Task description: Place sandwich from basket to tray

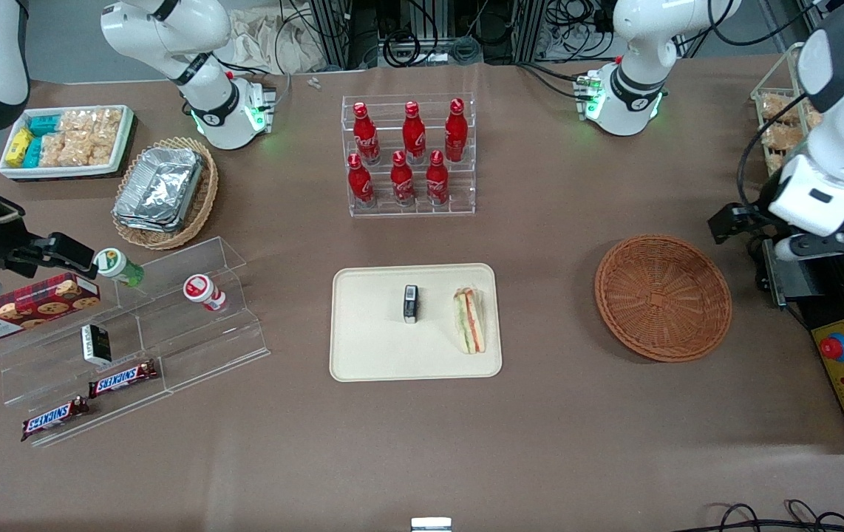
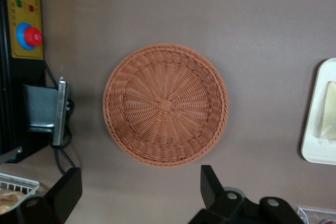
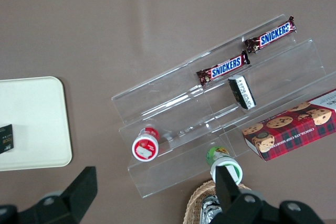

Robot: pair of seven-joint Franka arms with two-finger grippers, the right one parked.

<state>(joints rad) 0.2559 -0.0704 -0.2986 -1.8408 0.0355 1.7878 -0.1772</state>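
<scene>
One small triangular sandwich (image 1: 469, 321) of pale bread with green, red and orange filling lies on the flat beige rectangular tray (image 1: 370, 347) at mid-table, beside a small black packet (image 1: 410, 304). The round reddish-brown wicker basket (image 1: 663, 297) sits apart, toward the working arm's end of the table. Above that table edge hovers the left gripper (image 2: 139, 195), fingers spread wide, holding nothing.

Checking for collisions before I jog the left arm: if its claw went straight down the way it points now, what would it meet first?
Probably the basket, near its rim. The open claw points down at it with nothing between; the basket is empty, and the sandwich lies on the tray. Depth is unclear, so it might reach bare table.
</scene>
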